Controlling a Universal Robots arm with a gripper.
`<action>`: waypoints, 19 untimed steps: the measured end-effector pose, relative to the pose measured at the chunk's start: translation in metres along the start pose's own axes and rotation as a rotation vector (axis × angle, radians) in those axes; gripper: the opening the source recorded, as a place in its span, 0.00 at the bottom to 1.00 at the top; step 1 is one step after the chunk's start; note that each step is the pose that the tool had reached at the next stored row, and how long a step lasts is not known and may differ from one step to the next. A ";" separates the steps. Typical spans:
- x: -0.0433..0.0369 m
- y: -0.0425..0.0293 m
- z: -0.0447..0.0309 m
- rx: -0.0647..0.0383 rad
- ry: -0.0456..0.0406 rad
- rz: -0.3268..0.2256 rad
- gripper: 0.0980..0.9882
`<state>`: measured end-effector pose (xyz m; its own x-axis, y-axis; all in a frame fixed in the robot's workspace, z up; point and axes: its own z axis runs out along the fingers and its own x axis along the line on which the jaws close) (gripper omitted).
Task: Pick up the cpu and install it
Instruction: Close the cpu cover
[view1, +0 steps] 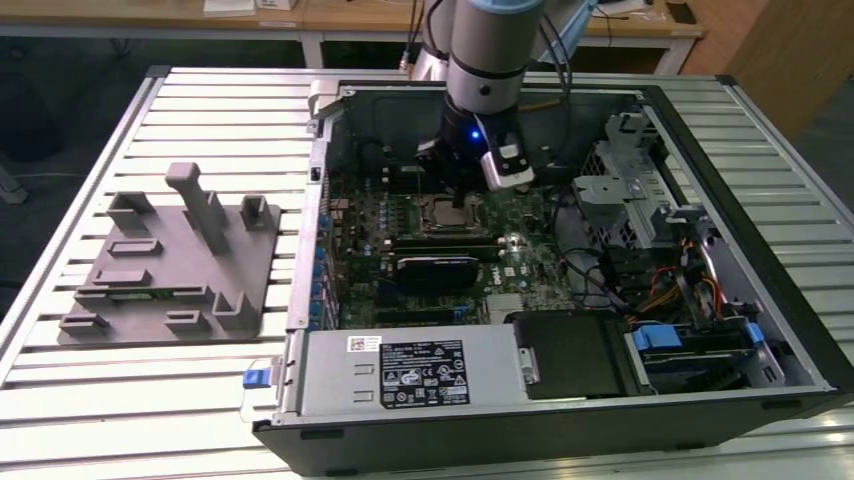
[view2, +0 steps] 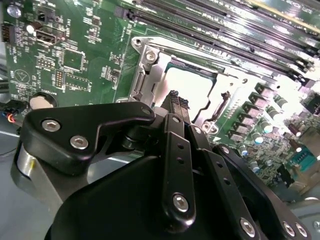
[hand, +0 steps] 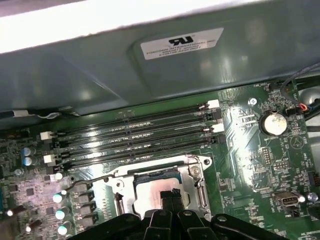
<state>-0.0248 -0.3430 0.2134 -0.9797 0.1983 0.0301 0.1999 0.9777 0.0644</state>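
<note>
cpu in mobo socket, gripper right over it — fingers together

The arm was a silver-grey cylinder with black cables trailing alongside and a blue light near its wrist. The gripper was matte black, its rounded link plates fastened by silver screws.

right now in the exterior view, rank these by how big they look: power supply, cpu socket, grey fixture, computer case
1. computer case
2. grey fixture
3. power supply
4. cpu socket, clearly the smallest
</note>
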 end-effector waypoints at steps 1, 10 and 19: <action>0.0000 -0.0002 0.0003 -0.001 -0.0058 -0.004 0.01; 0.0042 -0.0022 -0.0049 -0.004 -0.0201 -0.013 0.01; 0.0154 -0.0054 -0.0094 -0.006 -0.0331 -0.014 0.01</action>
<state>-0.0408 -0.3459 0.2229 -0.9823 0.1872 -0.0038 0.1865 0.9799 0.0708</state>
